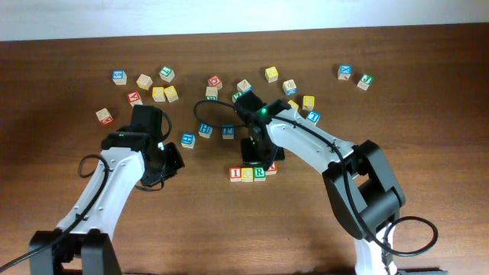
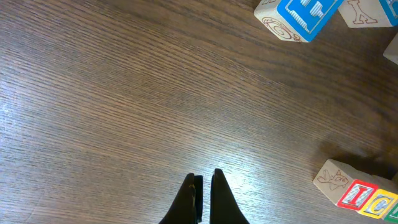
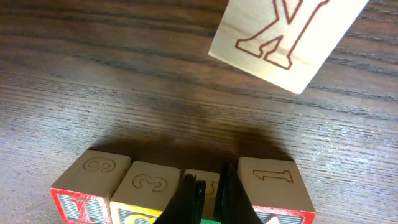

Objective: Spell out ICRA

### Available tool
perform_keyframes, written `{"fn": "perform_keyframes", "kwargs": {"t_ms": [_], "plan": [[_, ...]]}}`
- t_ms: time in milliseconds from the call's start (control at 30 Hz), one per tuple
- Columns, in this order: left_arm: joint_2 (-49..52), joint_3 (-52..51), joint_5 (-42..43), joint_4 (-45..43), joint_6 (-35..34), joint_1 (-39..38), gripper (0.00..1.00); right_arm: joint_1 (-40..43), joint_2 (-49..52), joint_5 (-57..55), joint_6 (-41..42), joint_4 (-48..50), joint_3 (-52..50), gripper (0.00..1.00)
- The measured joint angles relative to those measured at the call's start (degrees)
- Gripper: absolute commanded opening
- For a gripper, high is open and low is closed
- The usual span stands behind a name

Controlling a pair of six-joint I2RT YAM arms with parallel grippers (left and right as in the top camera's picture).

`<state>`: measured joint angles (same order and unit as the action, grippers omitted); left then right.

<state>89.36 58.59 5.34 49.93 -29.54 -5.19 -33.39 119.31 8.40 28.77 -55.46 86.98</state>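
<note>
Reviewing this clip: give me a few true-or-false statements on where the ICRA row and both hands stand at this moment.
1. The I cube, C cube and R cube stand side by side in one row. True.
2. The left hand holds a cube. False: it is shut over bare table and holds nothing.
3. The right hand is down at the row. True: it sits at the R cube.
4. The row lies in the middle of the scattered cubes. False: it stands apart from them, nearer the robot.
</note>
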Motion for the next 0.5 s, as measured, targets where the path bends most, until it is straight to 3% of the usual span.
{"fn": "perform_keyframes", "kwargs": {"t_ms": [300,500], "plan": [[0.0,0.0,0.0,0.0,0.0,0.0,0.0,7.1,0.0,-0.4,-1.0,-2.1,0.9,0.05],[0.0,0.0,0.0,0.0,0.0,0.0,0.0,6.8,0.0,-0.4,-2.0,-0.9,0.9,0.05]]}}
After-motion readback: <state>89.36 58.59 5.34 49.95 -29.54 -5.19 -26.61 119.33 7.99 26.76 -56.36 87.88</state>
